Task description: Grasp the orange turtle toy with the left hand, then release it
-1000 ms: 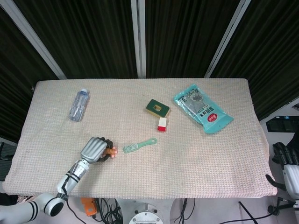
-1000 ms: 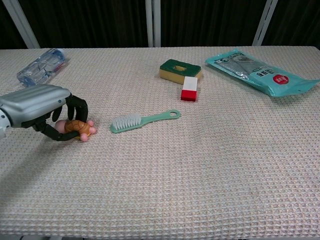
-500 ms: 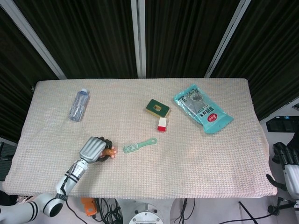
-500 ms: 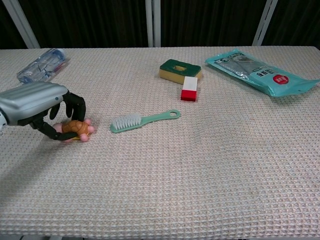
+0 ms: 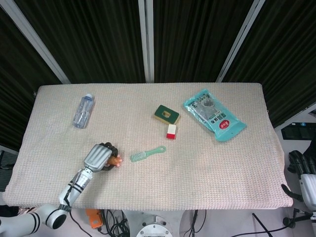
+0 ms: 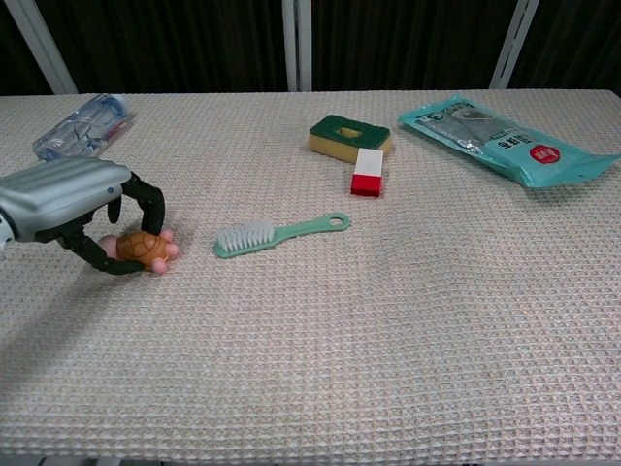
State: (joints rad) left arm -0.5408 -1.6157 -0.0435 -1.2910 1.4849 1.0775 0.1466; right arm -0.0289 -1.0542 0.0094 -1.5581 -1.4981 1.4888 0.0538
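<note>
The orange turtle toy (image 6: 144, 249) with pink feet sits at the front left of the table, also visible as the turtle (image 5: 115, 160) in the head view. My left hand (image 6: 68, 199) grips it, dark fingers (image 6: 147, 199) curled over its shell and under it. The left hand (image 5: 97, 157) hides part of the toy from above. My right hand (image 5: 303, 168) hangs off the table's right side, holding nothing, fingers apart.
A green brush (image 6: 279, 232) lies just right of the turtle. Further back are a yellow-green sponge (image 6: 349, 134), a red-and-white block (image 6: 367, 173), a teal packet (image 6: 505, 138) and a plastic bottle (image 6: 80, 129). A woven cloth (image 6: 388, 330) covers the table.
The left hand's fingers have closed tighter round the turtle and shifted it slightly left and up. The right hand has not moved.
</note>
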